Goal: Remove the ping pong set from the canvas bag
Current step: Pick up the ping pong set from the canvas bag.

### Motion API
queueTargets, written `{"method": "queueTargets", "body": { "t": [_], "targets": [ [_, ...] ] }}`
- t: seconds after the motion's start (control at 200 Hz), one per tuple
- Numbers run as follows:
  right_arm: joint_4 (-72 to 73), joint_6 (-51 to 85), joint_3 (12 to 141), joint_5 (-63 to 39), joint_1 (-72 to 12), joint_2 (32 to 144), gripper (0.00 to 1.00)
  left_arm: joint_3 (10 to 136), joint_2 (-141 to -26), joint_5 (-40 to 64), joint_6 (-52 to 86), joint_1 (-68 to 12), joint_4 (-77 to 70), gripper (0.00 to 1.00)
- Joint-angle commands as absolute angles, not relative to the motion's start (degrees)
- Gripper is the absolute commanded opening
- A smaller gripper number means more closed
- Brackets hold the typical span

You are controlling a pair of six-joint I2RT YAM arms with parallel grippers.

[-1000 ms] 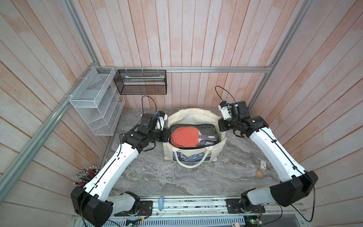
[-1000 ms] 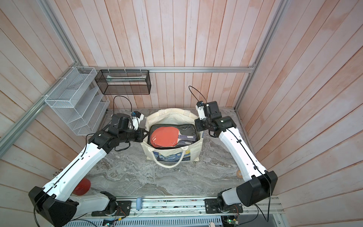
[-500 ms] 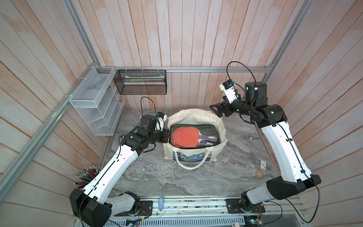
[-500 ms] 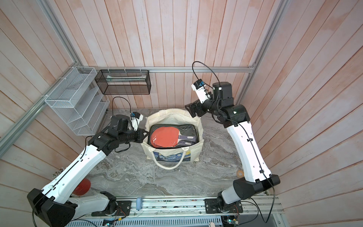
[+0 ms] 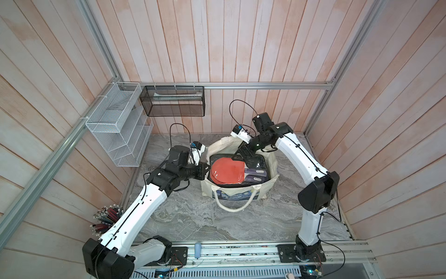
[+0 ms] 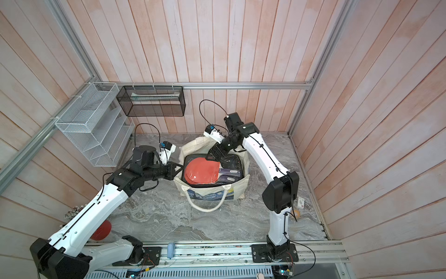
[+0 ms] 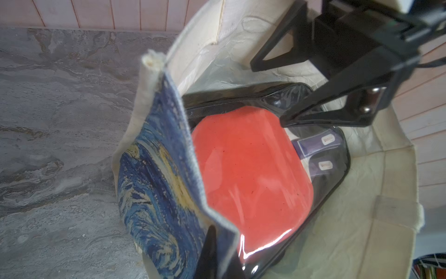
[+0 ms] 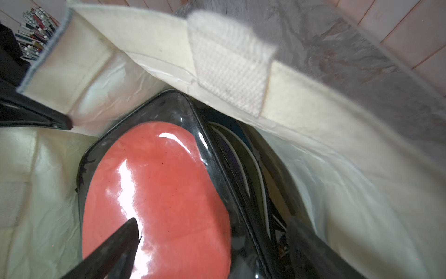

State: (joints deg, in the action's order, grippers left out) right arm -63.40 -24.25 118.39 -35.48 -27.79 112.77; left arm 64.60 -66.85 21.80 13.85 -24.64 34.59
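Left arm [image 5: 144, 205] slants up from the rail, bends at the elbow, and the forearm runs roughly level toward the middle. My left gripper [image 5: 205, 170] is clamped tight on the rim of the canvas bag [image 5: 208, 189]. My right arm [image 5: 299, 157] goes straight up off its base, then arches over high, with the wrist tipped down and inward. The right gripper [image 5: 242, 156] has its jaws spread wide, holding nothing, with the fingers [image 7: 313, 106] pointing down at a slant.

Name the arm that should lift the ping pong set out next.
Right. The right claw hangs open over the ping pong set inside the canvas bag; the left claw is shut on the bag's rim, holding it open.
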Motion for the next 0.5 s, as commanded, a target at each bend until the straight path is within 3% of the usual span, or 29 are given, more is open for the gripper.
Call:
{"method": "queueTargets", "body": {
  "t": [0.0,0.495],
  "targets": [
    [-66.55,-26.37,118.07,-37.25,-28.69,112.91,0.96,63.07,-65.27,27.82,11.79,-24.79,33.41,0.00],
    [-64.86,-27.67,98.61,-43.89,-33.31,108.24,0.92,59.23,-64.55,25.50,10.95,-24.10,32.83,0.00]
  ]
}}
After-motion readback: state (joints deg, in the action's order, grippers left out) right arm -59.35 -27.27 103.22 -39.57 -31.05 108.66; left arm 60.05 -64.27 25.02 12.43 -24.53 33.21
